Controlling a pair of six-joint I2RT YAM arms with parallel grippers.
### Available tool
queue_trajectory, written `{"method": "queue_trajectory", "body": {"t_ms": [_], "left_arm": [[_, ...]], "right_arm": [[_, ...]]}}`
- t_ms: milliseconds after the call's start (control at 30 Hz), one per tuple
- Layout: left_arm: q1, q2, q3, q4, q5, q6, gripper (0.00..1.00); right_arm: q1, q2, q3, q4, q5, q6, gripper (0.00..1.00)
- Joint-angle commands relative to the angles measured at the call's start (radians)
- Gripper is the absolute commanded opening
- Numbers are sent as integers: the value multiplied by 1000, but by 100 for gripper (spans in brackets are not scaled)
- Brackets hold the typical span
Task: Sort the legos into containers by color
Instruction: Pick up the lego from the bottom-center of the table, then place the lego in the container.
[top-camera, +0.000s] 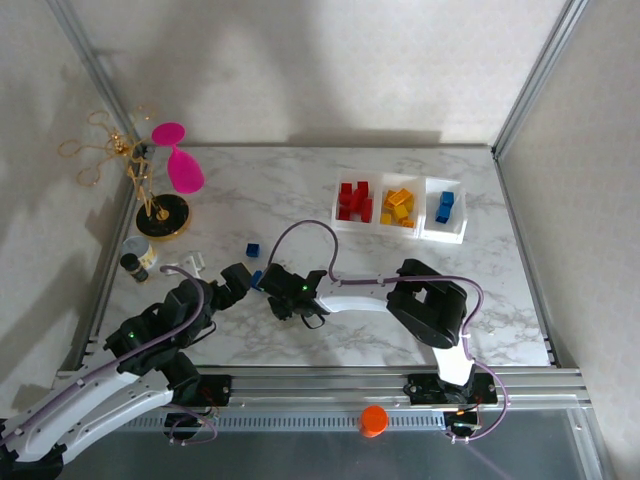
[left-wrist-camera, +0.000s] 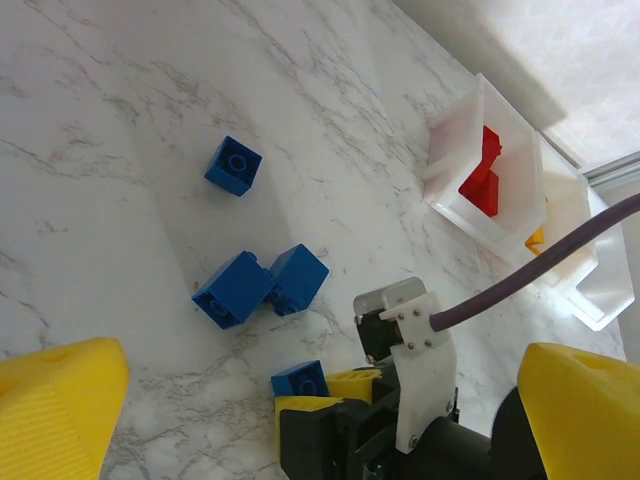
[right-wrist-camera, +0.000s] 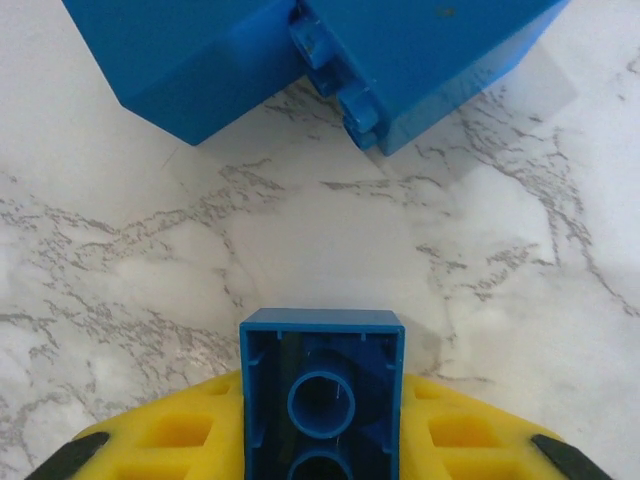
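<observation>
My right gripper (top-camera: 270, 286) (right-wrist-camera: 322, 445) is shut on a blue lego (right-wrist-camera: 322, 385), held low over the marble with its hollow underside facing the camera. In the left wrist view that same brick (left-wrist-camera: 299, 380) sits between the right gripper's yellow fingers (left-wrist-camera: 365, 383). Two more blue legos (left-wrist-camera: 235, 288) (left-wrist-camera: 298, 279) lie touching just beyond it, and a third (left-wrist-camera: 233, 166) lies farther off. My left gripper (top-camera: 238, 282) (left-wrist-camera: 325, 405) hangs wide open right beside the right one, holding nothing. The containers (top-camera: 424, 207) at the back right hold red (top-camera: 354, 201), yellow (top-camera: 398, 208) and blue (top-camera: 445, 206) legos.
A pink ornament (top-camera: 177, 160) and a gold wire stand on a black base (top-camera: 162, 217) occupy the back left. A black-capped jar (top-camera: 137, 259) and a small white piece (top-camera: 190, 262) lie near the left arm. Metal frame rails border the table.
</observation>
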Motion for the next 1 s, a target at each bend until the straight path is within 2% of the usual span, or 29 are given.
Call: {"method": "queue_trajectory", "body": {"t_ms": [0,167,367,567,667,833,967], "left_arm": [[6,21,19,44,15,17,100],[6,72,33,94,54,39,100],[6,140,40,171,91,64,100],[6,215,49,251,127,78,100],[5,258,58,291,149,84,100],[4,322,71,354,177,95,100],[4,367,91,387,192,108,100]], "right_arm": [[-27,-96,-40,-14,26,46,23],[-102,-222,-124,-7,38,94,22],[-218,-358,-191,-59,140,127,23],[-397,-471,-236,-74,198,124,23],[-526,-511,-235,-73,219,120,23],[-726,-526,-214,-35,261,90,24],[-861,-474,-172,-22,275,51,25]]}}
